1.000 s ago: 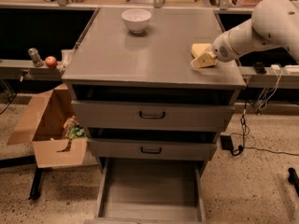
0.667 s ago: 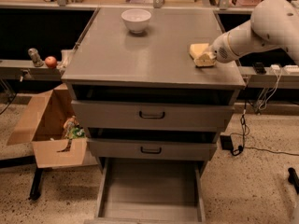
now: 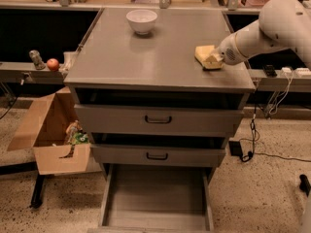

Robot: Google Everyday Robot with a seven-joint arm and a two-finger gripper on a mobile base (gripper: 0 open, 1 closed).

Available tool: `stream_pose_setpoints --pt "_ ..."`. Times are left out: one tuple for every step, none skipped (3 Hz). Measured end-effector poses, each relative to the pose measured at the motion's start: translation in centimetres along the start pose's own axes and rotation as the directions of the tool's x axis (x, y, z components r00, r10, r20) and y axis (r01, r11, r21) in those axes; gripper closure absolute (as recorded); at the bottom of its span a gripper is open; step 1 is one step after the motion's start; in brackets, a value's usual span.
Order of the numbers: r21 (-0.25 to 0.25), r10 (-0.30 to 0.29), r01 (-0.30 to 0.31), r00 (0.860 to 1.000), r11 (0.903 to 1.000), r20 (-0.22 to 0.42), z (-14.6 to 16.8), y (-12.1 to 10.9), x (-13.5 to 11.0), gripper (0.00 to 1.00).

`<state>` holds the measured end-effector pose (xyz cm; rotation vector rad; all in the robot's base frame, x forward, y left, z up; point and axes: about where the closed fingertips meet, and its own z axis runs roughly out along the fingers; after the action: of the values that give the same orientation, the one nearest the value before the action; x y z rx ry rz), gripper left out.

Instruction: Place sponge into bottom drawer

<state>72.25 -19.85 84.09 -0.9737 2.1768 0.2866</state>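
A brown cardboard box [image 3: 46,135] lies open at left; a round white bowl [image 3: 141,21] stands on the smooth grey metal cabinet top [image 3: 146,57]; the bottom drawer [image 3: 156,198], a shallow flat tray, is pulled out; the soft pale yellow sponge [image 3: 203,51] lies near the top's right edge, the cream gripper [image 3: 214,61] against it; whether it grips, I cannot tell.
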Motion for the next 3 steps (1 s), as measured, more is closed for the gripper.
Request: stream_pose_setpoints --pt "-0.068 -0.039 0.045 0.995 0.9967 0.092 -1.7 1.6 -2.4 1.0" --pt "-0.15 -0.141 0.188 0.951 0.9706 0.276 -4.6 4.6 -7.2 1.0" --pt "-0.2 -0.181 0.288 0.886 0.9365 0.426 -7.3 6.9 -10.8 1.0"
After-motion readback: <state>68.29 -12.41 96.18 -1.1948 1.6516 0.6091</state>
